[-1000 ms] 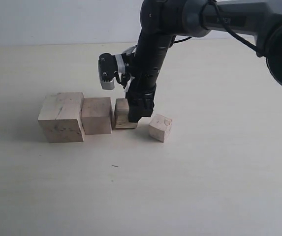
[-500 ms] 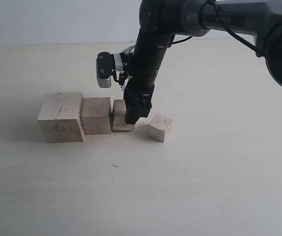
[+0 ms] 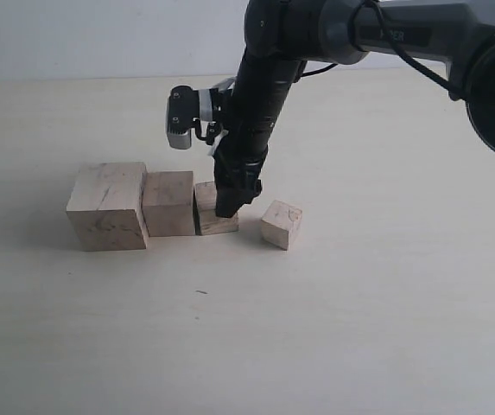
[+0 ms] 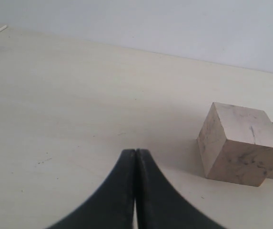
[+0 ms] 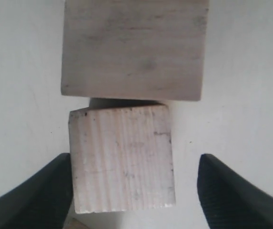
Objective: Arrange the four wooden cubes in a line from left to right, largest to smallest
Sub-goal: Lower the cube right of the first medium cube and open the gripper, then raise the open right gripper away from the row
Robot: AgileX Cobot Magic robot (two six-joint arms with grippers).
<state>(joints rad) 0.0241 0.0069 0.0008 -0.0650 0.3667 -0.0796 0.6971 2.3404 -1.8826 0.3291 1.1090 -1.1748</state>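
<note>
Four pale wooden cubes stand in a row in the exterior view: the largest cube (image 3: 107, 206), the second cube (image 3: 169, 202) touching it, the third cube (image 3: 211, 211) close beside that, and the smallest cube (image 3: 282, 224) apart at the right. My right gripper (image 3: 228, 206) reaches straight down around the third cube (image 5: 122, 160) and is open (image 5: 134, 167); one finger (image 5: 50, 191) touches the cube, the other finger (image 5: 231, 191) stands clear of it. The second cube (image 5: 134, 47) lies just beyond. My left gripper (image 4: 136, 151) is shut and empty, well off from the largest cube (image 4: 241, 143).
The pale tabletop (image 3: 359, 328) stretches bare in front of and to the right of the row. The right arm (image 3: 269, 78) leans in from the upper right over the cubes. A white wall (image 3: 100, 35) closes the back.
The right gripper has shifted a little left, and the third cube has moved with it, closer to the second cube. The other cubes have stayed put.
</note>
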